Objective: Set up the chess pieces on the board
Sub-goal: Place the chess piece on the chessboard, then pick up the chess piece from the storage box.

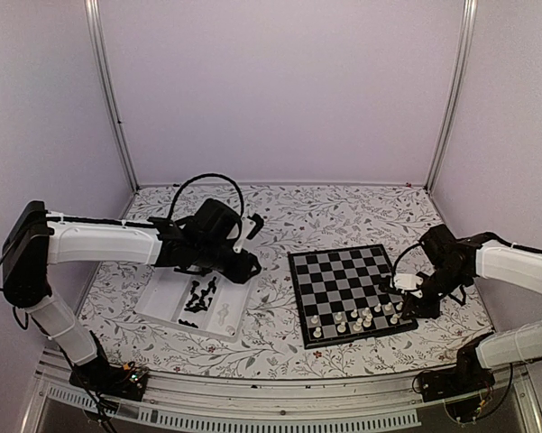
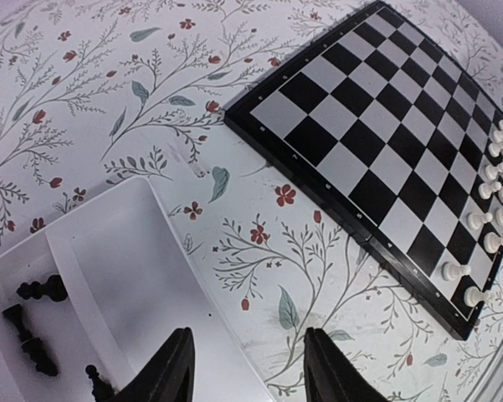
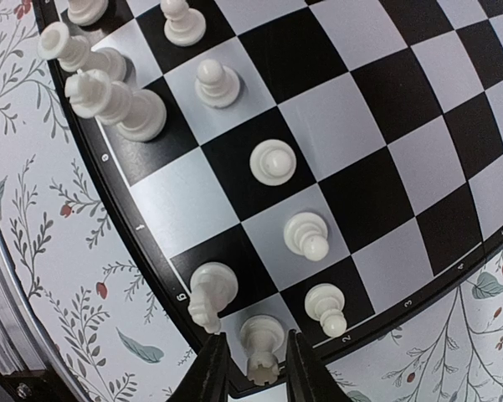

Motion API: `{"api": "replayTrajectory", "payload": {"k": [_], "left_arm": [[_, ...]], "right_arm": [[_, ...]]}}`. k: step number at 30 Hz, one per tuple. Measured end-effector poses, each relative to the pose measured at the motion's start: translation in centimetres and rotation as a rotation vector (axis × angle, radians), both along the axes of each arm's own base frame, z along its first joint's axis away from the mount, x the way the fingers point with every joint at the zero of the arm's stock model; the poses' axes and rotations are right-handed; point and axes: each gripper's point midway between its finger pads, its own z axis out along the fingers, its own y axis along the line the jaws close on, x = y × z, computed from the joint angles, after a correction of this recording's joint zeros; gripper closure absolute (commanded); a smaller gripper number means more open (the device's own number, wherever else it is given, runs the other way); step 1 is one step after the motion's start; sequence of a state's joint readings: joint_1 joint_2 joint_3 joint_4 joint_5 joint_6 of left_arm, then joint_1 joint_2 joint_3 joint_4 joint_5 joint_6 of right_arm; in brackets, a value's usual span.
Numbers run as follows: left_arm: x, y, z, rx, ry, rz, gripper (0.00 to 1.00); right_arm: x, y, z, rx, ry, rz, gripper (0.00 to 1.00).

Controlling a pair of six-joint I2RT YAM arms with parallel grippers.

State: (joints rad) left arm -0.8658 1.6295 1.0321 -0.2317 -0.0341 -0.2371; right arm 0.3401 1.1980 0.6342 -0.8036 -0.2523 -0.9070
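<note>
Chess pieces (image 1: pixel 367 317) in white stand along the board's (image 1: pixel 343 271) near edge; its far rows lie open. The right gripper (image 3: pixel 255 368) straddles a white rook (image 3: pixel 260 342) at the board's near right corner, but I cannot tell whether the fingers pinch it. The left gripper (image 2: pixel 247 368) hangs spread and empty over the tray's (image 2: pixel 142 251) rim.

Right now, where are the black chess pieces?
In the top view, the black chess pieces lie in the clear tray on the table's left side, left of the board. Only white pieces stand on the board.
</note>
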Motion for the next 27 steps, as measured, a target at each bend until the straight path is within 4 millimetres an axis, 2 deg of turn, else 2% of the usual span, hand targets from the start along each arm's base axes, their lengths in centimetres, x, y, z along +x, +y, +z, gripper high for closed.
{"api": "replayTrajectory", "payload": {"k": [4,7,10,11,12,16,22,27], "left_arm": [[-0.4,0.5,-0.6,0.025,0.027,0.006,0.53],[-1.2,1.7,-1.2,0.064,0.070,0.032,0.58],[-2.4,3.6,-1.5,0.120,0.129,0.079,0.63],[-2.7,4.1,-1.7,0.133,0.148,0.094,0.69],[-3.9,5.7,-2.2,0.182,0.203,0.128,0.70],[-6.0,7.2,-3.0,0.224,0.286,0.174,0.73],[-8.6,7.0,-3.4,0.231,0.355,0.217,0.76],[-9.7,6.4,-4.0,0.233,0.383,0.250,0.73]], "right_arm": [[-0.4,-0.1,0.2,-0.006,0.019,-0.002,0.66],[0.0,0.0,2.0,0.005,-0.002,-0.008,0.61],[1.8,0.9,5.8,0.062,-0.104,-0.020,0.61],[3.2,1.9,8.4,0.123,-0.173,-0.042,0.60],[3.2,1.9,8.4,0.123,-0.173,-0.042,0.60],[3.8,2.7,8.4,0.172,-0.148,-0.086,0.60],[4.2,3.7,7.7,0.217,-0.094,-0.118,0.60],[4.4,4.1,7.7,0.239,-0.086,-0.122,0.60]]}}
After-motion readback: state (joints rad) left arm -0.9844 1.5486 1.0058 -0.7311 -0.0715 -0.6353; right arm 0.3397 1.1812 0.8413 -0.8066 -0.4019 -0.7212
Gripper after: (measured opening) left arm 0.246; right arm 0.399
